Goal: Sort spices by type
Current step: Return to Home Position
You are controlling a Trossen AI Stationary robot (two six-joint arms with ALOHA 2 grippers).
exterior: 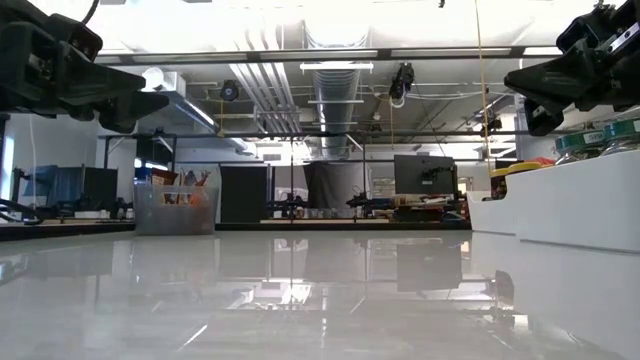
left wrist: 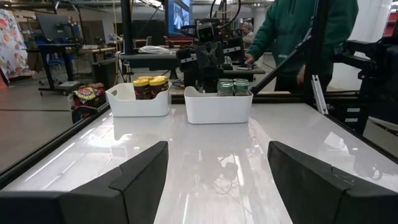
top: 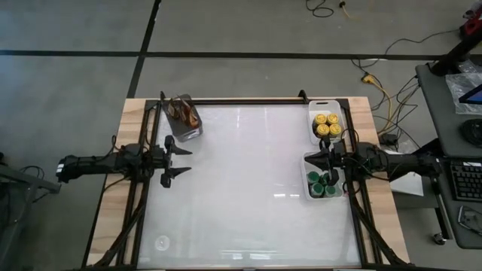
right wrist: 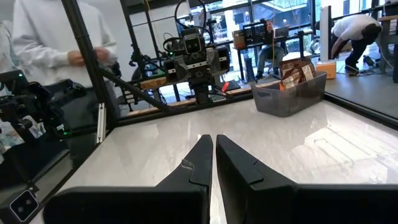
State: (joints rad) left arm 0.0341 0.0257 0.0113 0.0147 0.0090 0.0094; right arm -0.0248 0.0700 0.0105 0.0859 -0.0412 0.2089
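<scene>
High view — left end effector [top: 182,160] wide apart, right end effector [top: 312,159] closed nr green-lid jars [top: 318,190].

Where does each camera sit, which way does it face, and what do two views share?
High view: overhead, straight down on the white table; shows left gripper open, right gripper shut.
Low view: table height, across into the room; both grippers at upper corners.
Left wrist view: past its own open fingers toward the right arm, yellow-lidded clear jars and green-lidded clear jars.
Right wrist view: past its own shut fingers toward the left arm and grey rectangular bin of brown packets.
Shared: the wrist views face each other.
</scene>
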